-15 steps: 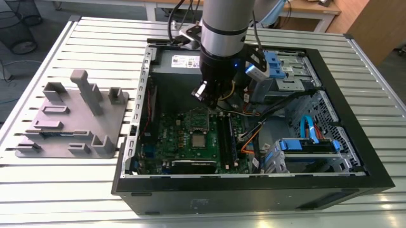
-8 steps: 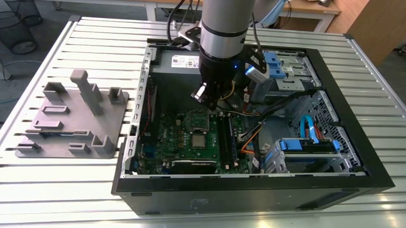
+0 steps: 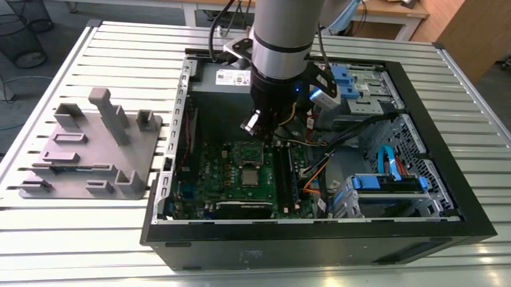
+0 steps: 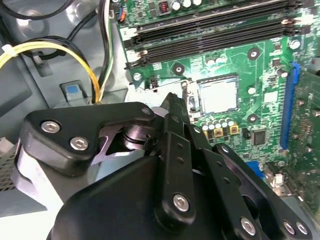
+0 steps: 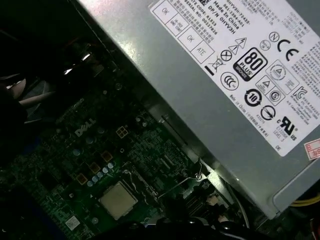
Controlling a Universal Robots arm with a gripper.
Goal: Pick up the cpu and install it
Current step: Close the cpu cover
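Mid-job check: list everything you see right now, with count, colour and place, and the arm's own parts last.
cpu: one, silver-grey, lying flat in the motherboard socket, seen in both wrist views.
motherboard: one, green, on the floor of the case.
computer case: one, black, open on the slatted table.
power supply: one, grey with white labels, beside the motherboard.
memory slots: several, black, next to the socket.
fixture: one, grey plastic, on the table at the exterior view's left.
table: one, pale metal slats.
gripper: one, black, above the motherboard near the socket.
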